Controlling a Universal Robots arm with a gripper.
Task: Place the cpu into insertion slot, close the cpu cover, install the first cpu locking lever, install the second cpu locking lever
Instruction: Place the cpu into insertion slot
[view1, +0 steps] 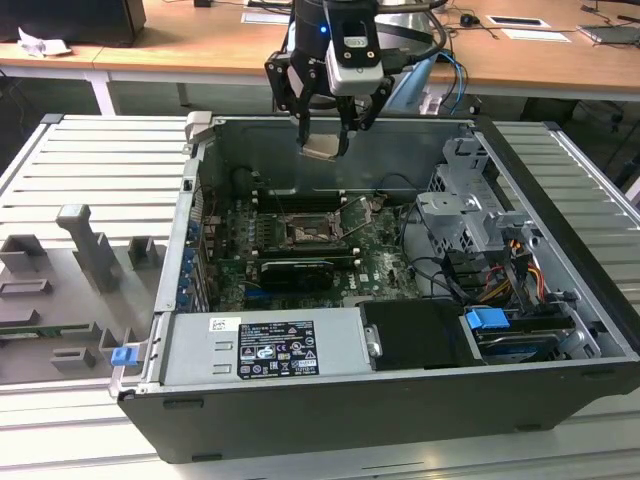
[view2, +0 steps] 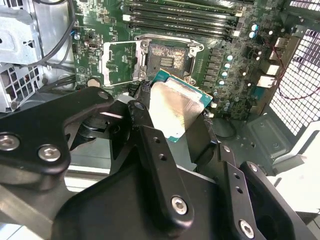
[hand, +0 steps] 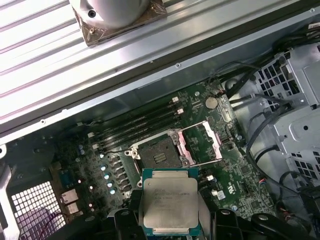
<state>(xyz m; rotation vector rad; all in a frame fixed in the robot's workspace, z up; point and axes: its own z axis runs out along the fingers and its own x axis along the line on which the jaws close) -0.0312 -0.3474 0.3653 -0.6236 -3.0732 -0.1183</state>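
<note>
While the open computer case (view1: 300, 425) sits beneath the arm, we see the gripper (view1: 322, 140) hanging in front of the case's rear wall in the exterior view, well clear of everything inside. Below the gripper lies the green motherboard (view1: 390, 262), its long black memory slots (hand: 140, 125) running next to the socket area.

The gripper's black fingers (view2: 155, 150) are pressed in on the cpu from two opposite sides, so we read the jaws as pinching the cpu and nothing else.

The insertion slot (hand: 159, 152) is a square socket with a black frame, a dark centre and silver metal at its edges. It lies below and beyond the fingertips, apart from them, with nothing seated in it. In the second wrist view the insertion slot (view2: 167, 57) shows just past the chip's far edge.

The cpu cover (hand: 183, 148) is a silver frame plate with a cut-out middle. It is swung open to one side of the slot, and green board shows through its opening. In the second wrist view the cover (view2: 106, 62) lies just beside the slot.

The cpu (hand: 169, 202) is a flat square chip with a pale silvery-beige metal face and a thin green rim around it. In the second wrist view its face (view2: 175, 107) catches a bright glare. It sits between the fingertips, held in the air above the board; in the exterior view the cpu (view1: 320, 148) hangs slightly tilted at the gripper's tip.
</note>
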